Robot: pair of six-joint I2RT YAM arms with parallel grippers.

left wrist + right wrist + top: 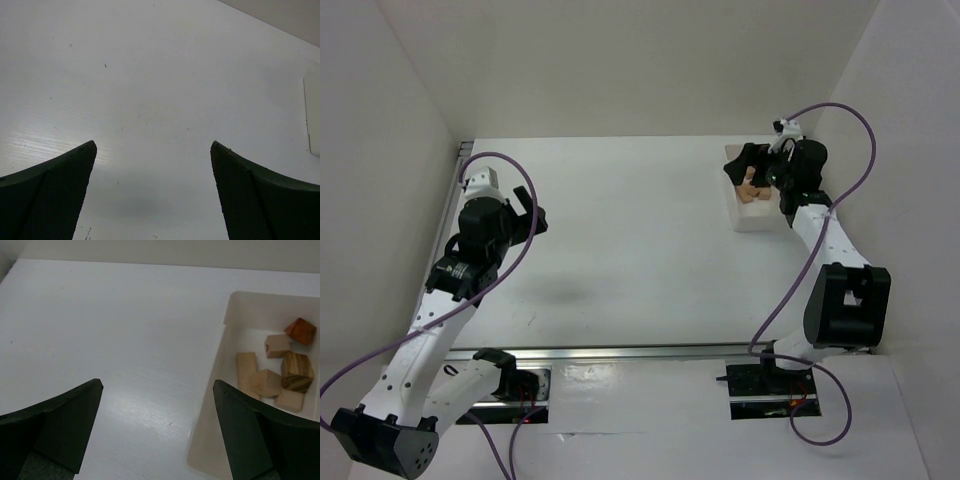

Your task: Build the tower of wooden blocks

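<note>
Several small wooden blocks lie loose, unstacked, in a white tray (752, 218) at the far right: light-tan ones (265, 382), a reddish-brown one (300, 331) and a striped brown one (296, 371). They show as a tan cluster (753, 190) in the top view. My right gripper (748, 165) hangs over the tray's left rim (220, 340), open and empty (157, 385), with the blocks to the right of its right finger. My left gripper (530, 212) is open and empty (153, 145) over bare table at the left.
The white table (630, 230) is boxed in by white walls on the left, back and right. The tray's edge (312, 115) shows at the right of the left wrist view. A metal rail (640, 352) runs along the near edge by the arm bases.
</note>
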